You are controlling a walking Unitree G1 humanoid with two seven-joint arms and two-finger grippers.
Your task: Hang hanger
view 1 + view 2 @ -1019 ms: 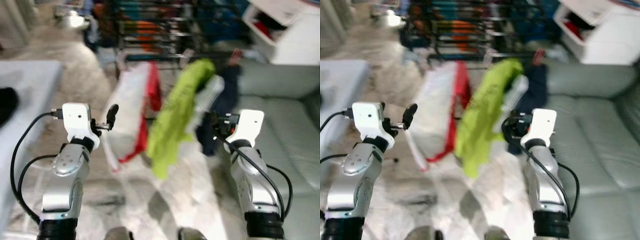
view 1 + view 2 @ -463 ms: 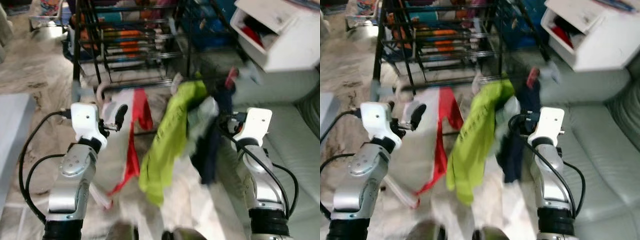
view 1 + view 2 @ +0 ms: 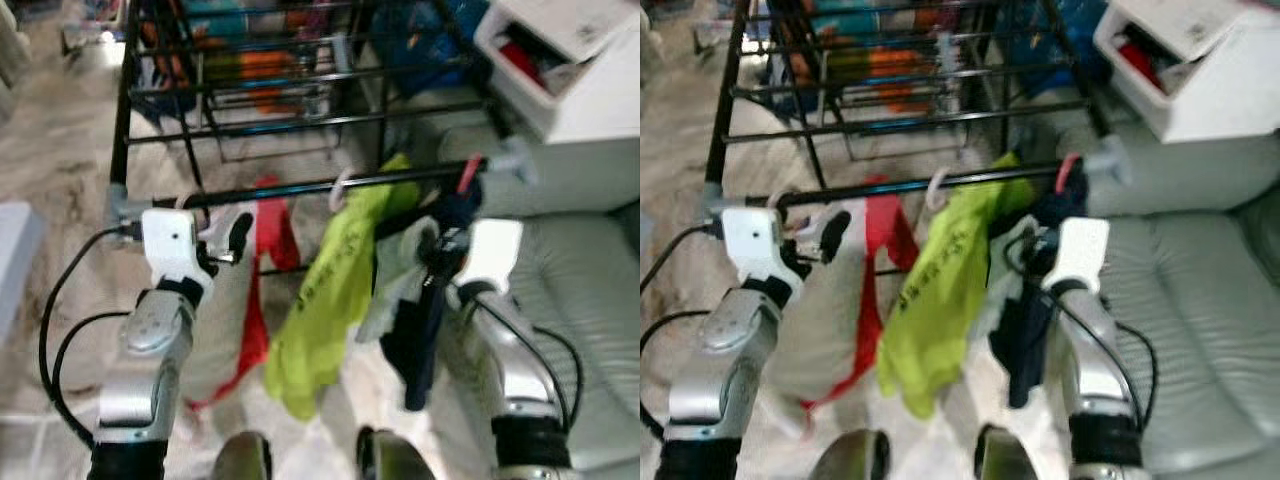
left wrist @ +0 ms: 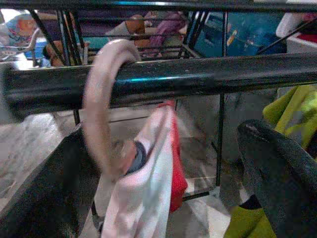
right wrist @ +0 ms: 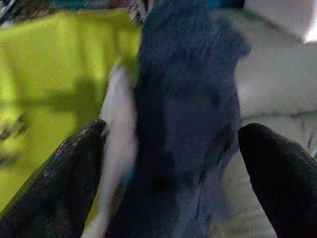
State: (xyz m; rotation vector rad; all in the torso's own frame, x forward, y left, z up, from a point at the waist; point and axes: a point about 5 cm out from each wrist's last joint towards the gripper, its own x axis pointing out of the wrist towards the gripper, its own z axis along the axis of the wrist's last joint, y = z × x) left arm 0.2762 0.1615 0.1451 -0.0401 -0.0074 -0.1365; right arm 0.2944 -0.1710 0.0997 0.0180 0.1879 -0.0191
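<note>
Pale hanger hook [image 4: 101, 106] looped over rail [image 4: 198, 79]; left gripper [image 4: 148, 198] released. Right gripper [image 5: 168, 168] spread around navy garment [image 5: 183, 99]; withdrawal advised straight back.

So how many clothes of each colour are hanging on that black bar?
White with red: 1
Lime green: 1
Navy with pale grey-white: 1
Total: 3 clothes on the bar, though the picture is blurry where the last two overlap.
</note>
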